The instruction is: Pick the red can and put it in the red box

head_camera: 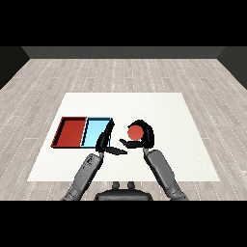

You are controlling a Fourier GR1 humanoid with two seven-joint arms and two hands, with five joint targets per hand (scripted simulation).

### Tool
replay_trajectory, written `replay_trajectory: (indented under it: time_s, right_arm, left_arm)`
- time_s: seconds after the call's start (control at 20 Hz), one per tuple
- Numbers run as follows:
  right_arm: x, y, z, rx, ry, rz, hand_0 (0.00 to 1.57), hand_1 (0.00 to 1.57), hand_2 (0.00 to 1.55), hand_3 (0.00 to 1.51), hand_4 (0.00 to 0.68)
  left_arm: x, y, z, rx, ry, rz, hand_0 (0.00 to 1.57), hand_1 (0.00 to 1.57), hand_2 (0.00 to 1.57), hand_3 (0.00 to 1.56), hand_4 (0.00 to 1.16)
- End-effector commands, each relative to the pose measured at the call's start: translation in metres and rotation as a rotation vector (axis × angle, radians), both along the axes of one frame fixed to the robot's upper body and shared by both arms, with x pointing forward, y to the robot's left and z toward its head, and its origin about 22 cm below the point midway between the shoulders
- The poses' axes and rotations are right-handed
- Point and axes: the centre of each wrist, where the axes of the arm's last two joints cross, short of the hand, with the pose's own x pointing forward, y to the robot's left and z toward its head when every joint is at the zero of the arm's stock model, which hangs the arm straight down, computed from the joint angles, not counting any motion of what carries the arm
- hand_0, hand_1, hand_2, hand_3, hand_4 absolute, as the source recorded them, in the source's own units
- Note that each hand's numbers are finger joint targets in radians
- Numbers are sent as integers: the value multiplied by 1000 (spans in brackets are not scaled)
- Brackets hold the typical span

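1. The red can (pixel 134 131) sits inside the curl of the right hand (pixel 144 136), whose fingers arch over its top and far side while the thumb reaches under it
2. The can is over the white table (pixel 169 116), just to the right of the light blue tray (pixel 95 131) and apart from the red tray (pixel 71 131)
3. The left hand (pixel 105 142) holds nothing, its fingers straight, at the blue tray's right edge

Red can (pixel 134 131), red tray (pixel 71 132), light blue tray (pixel 96 131), white table (pixel 159 108), black hands, grey forearms, seemingly grey plank floor (pixel 120 72)
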Motion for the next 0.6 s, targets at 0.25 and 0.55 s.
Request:
replay_trajectory:
  time_s: [0.25, 0.55]
  right_arm:
    - [8, 16, 26, 8, -24, 27, 1463, 1463, 1427, 1384, 654]
    - [-14, 27, 23, 13, -39, 47, 1473, 1473, 1441, 1386, 676]
  left_arm:
    - [-18, -7, -17, -2, 30, -13, 0, 0, 0, 0, 0]
    - [14, -28, -9, -30, 54, -30, 0, 0, 0, 0, 0]
